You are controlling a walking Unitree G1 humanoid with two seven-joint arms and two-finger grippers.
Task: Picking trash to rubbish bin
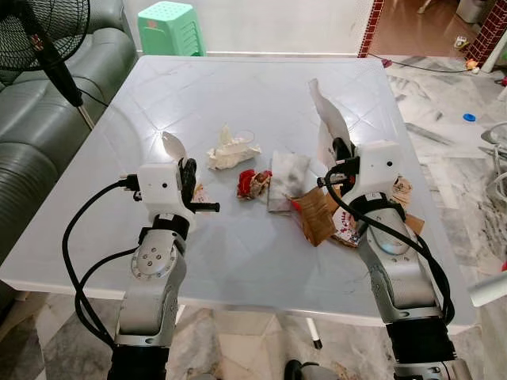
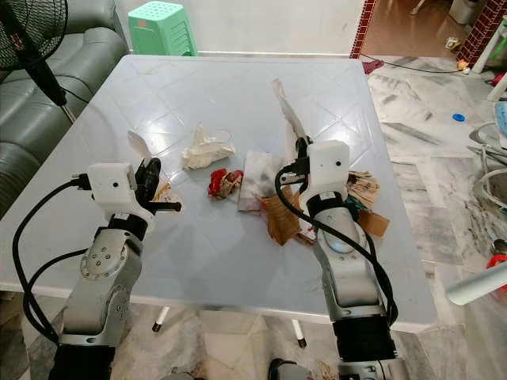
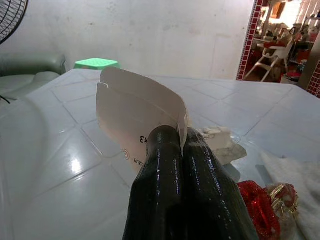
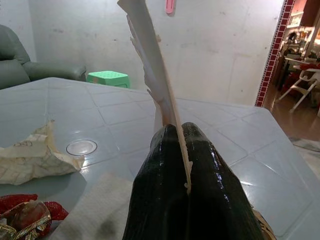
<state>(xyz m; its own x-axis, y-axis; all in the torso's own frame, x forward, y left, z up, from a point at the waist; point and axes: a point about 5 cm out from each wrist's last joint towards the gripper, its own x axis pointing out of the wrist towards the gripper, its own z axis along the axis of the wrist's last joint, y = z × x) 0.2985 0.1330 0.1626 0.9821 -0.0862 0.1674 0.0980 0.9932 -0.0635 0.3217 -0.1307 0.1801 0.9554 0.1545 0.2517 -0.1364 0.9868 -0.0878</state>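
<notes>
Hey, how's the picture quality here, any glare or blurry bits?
Head views: sharp, evenly lit, soft sheen on the table. Left wrist view: bright glare spots on the tabletop, the left tool shiny and slightly soft up close, the card crisp. Right wrist view: highlights on the right tool, doorway overexposed.

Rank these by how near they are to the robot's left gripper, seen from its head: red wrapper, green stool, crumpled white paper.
From the left gripper:
1. Crumpled white paper, just beyond it, toward the table's middle.
2. Red wrapper, slightly farther, to its right.
3. Green stool, far past the table's far edge.
</notes>
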